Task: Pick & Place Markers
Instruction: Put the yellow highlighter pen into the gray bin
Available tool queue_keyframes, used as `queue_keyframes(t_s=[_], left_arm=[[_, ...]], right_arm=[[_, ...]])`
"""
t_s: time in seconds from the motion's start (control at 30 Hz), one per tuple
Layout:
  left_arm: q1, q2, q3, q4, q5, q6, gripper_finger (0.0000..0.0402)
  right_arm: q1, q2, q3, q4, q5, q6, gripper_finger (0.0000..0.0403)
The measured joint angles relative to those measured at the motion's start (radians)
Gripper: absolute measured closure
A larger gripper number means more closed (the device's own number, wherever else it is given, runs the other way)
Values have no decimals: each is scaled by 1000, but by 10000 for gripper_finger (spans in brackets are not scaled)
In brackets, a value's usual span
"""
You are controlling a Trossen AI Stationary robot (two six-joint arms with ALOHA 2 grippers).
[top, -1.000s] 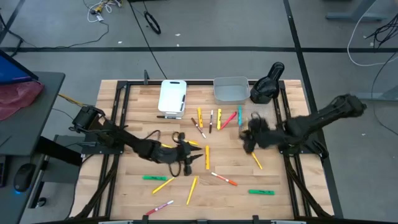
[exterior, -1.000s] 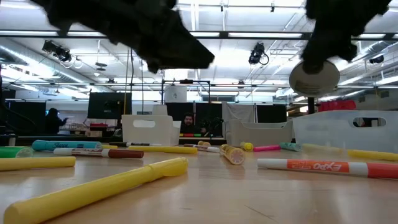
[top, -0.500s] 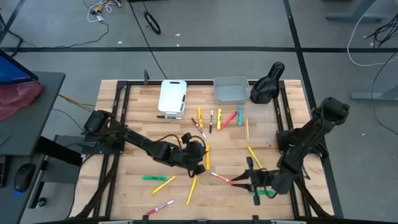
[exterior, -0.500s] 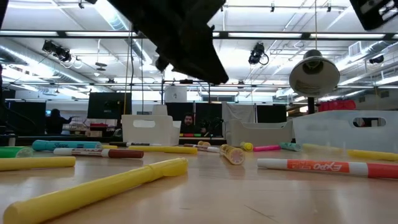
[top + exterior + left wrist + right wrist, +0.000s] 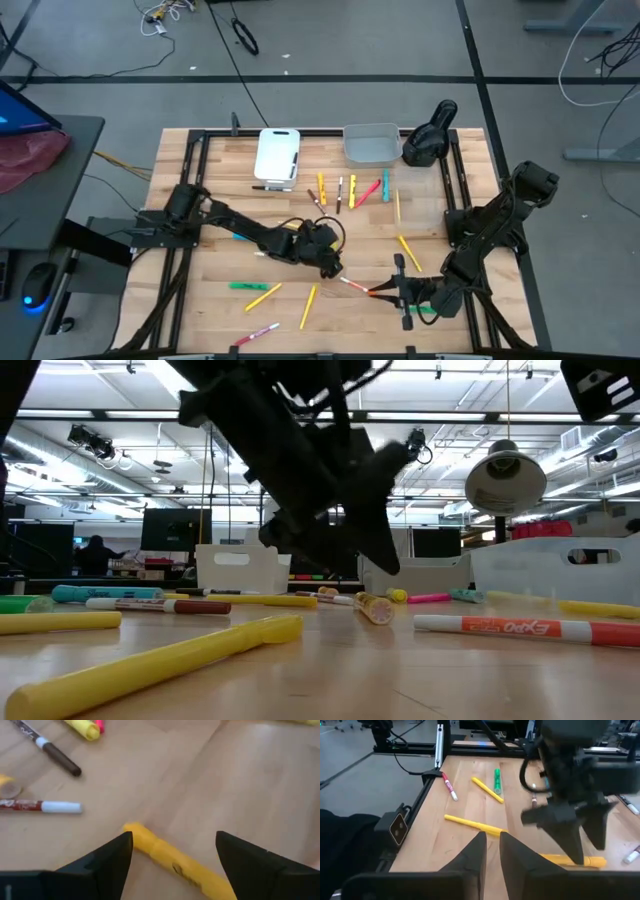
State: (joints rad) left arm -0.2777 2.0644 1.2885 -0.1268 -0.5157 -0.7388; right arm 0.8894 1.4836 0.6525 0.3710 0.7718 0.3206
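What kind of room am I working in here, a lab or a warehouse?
Most likely a robotics lab or open workshop. The low view shows monitors on desks and long ceiling lights behind the wooden table; from above, loose cables lie on a grey floor.

Left gripper [image 5: 330, 262] now over yellow marker [image 5: 175, 862]

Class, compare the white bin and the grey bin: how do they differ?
From above, the white bin looks narrow and bright; the grey bin looks wider and duller. The white bin stands left of the grey bin. Both are rectangular and sit at the table's far edge.
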Motion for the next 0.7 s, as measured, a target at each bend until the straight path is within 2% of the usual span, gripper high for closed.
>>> queue_keyframes(t_s=[0.07, 0.2, 0.47, 0.7], left_arm=[[0, 22, 40, -121, -23, -22, 110], [0, 44, 92, -249, -36, -69, 122], [2, 42, 66, -265, 78, -122, 167], [7, 40, 61, -283, 99, -140, 253]], right_arm=[[0, 0, 0, 1, -1, 1, 349], [2, 0, 1, -6, -2, 8, 349], [2, 0, 1, -15, -2, 3, 349], [2, 0, 1, -19, -2, -5, 349]])
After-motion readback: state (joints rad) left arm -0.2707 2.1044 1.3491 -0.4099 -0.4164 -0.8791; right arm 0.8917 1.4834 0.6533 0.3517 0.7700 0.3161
